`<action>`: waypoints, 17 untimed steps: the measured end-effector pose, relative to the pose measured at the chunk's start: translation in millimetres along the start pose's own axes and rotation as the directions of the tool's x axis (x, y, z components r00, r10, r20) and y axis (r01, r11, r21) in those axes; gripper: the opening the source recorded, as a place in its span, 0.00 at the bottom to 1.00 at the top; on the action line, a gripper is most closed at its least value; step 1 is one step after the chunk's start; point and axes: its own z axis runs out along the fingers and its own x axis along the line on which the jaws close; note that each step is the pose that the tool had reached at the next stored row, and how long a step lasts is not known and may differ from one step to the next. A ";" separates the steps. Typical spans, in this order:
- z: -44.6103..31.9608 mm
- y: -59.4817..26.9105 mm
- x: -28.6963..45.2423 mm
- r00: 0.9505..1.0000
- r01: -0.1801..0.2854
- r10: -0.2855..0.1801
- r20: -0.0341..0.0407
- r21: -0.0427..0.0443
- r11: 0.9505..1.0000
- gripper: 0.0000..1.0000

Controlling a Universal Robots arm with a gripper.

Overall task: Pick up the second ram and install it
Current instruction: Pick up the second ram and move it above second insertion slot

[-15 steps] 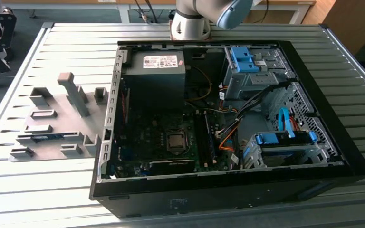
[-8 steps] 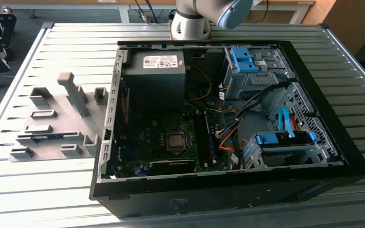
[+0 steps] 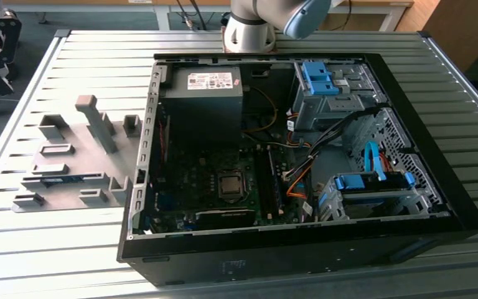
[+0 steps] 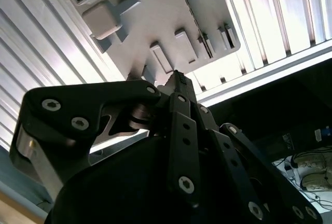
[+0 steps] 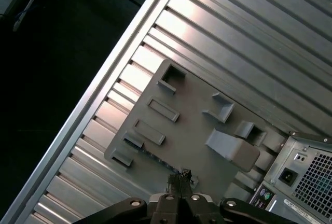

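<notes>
**Claw hovering over the parts tray, second stick waiting in its holder**

The black multi-link gripper (image 5: pixel 181 176) is hovering high above the grey plastic holder tray (image 3: pixel 83 163). In both wrist views its fingers are looking clenched tip to tip, with nothing between them. The second ram (image 3: pixel 56 180), that long, thin blue circuit-board stick, is sitting in its holder on the tray. It is lying toward the exterior view's left, well apart from the open black computer case (image 3: pixel 463 215) on the slatted metal table (image 3: pixel 222 43).

I'm reading this as the approach to the pick, with no contact made yet. Doing it well, to my eye, is calling for those fingers to be spread before any descent, since closed tips would only be jabbing the board. The gripper is wanting to come down square to the stick, pinching its flat faces near the middle and keeping clear of the grey blocks beside it. Then it is a matter of lifting straight, so nothing is snagging in the holder.
</notes>
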 end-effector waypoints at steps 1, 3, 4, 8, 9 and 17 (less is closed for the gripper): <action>0.2 0.0 0.0 1.000 0.015 -0.015 0.000 0.000 1.000 0.11; 0.6 0.0 0.0 0.999 0.052 -0.052 -0.002 -0.001 0.999 0.11; 0.8 0.0 0.0 0.998 0.070 -0.070 -0.003 -0.002 0.998 0.11; 1.6 -0.1 0.0 0.990 0.140 -0.140 -0.006 -0.003 0.990 0.11; 1.7 -0.1 0.1 0.988 0.154 -0.154 -0.006 -0.003 0.988 0.11; 3.1 -0.2 0.1 0.963 0.270 -0.270 -0.012 -0.005 0.963 0.11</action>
